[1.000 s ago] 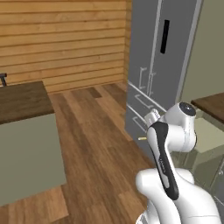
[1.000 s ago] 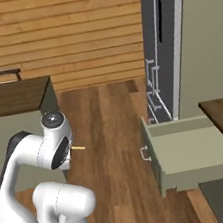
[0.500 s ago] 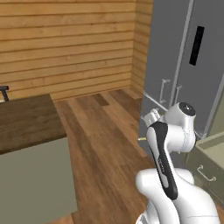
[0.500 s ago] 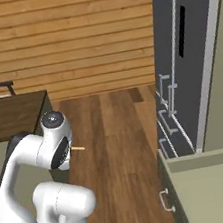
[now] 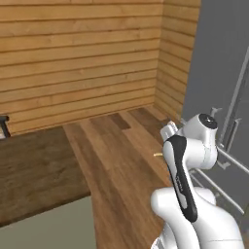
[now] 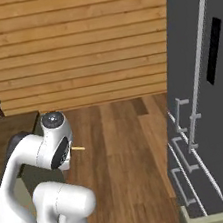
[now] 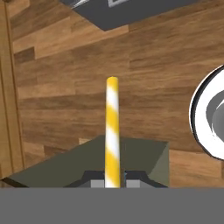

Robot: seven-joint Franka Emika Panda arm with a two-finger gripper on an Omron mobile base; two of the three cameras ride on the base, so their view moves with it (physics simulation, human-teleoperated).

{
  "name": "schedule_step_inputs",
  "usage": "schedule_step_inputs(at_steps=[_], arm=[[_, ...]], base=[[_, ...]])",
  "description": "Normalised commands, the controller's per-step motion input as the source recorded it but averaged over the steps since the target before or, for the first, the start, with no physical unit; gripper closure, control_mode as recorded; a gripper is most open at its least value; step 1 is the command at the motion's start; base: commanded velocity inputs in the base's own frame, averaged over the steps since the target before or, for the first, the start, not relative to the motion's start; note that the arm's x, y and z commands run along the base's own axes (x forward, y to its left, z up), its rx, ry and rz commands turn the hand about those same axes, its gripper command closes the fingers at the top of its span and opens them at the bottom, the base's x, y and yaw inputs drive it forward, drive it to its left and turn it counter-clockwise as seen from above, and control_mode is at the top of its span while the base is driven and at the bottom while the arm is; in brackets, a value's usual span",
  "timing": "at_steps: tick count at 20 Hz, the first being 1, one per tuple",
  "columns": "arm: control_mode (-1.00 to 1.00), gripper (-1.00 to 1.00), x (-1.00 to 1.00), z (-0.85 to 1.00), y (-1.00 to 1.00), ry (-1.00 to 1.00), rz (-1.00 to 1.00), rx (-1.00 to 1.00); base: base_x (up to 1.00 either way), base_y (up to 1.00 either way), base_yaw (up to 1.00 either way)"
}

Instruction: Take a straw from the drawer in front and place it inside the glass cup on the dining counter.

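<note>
In the hand view, the thin yellow straw with white spiral stripes rises straight up from the bottom centre of the frame, its base set between the two small dark tips of the gripper. The tips press close against its sides, so the pincer appears clamped on the straw, nearly closed, though very little of the fingers shows above the lower edge. Behind the straw lies the brown wood-plank floor, and a sage-green block, which seems to be the corner of a counter base, fills the lower middle.

In the left base view, the white arm with dark joints stands in the lower right, and a short yellow tip of the straw pokes out to the left of the arm's upper link, above the floor. The dark brown wood-plank dining counter lies across the lower left of that frame. The tall grey fridge panels with long handles fill the right edge.

In the right base view, the arm occupies the lower left, and the straw's tip juts to the right of its round joint. The dining counter sits at the left edge, the grey fridge on the right. A pale beige strip at the bottom right edge may be the drawer's box wall.
</note>
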Motion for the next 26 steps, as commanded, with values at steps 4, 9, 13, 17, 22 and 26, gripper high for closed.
schedule_step_inputs(at_steps=[4,9,13,17,22,26], arm=[[1.00,1.00,0.00,0.00,0.00,0.00,0.00,0.00],[1.00,1.00,0.00,0.00,0.00,0.00,0.00,0.00],[1.00,1.00,0.00,0.00,0.00,0.00,0.00,0.00],[1.00,1.00,0.00,0.00,0.00,0.00,0.00,0.00],[1.00,1.00,0.00,0.00,0.00,0.00,0.00,0.00],[1.00,1.00,0.00,0.00,0.00,0.00,0.00,0.00]], base=[[1.00,-0.23,0.00],[1.00,-0.24,-0.02],[1.00,0.01,0.01],[1.00,0.16,0.15],[1.00,0.06,0.27],[1.00,0.00,0.38]])
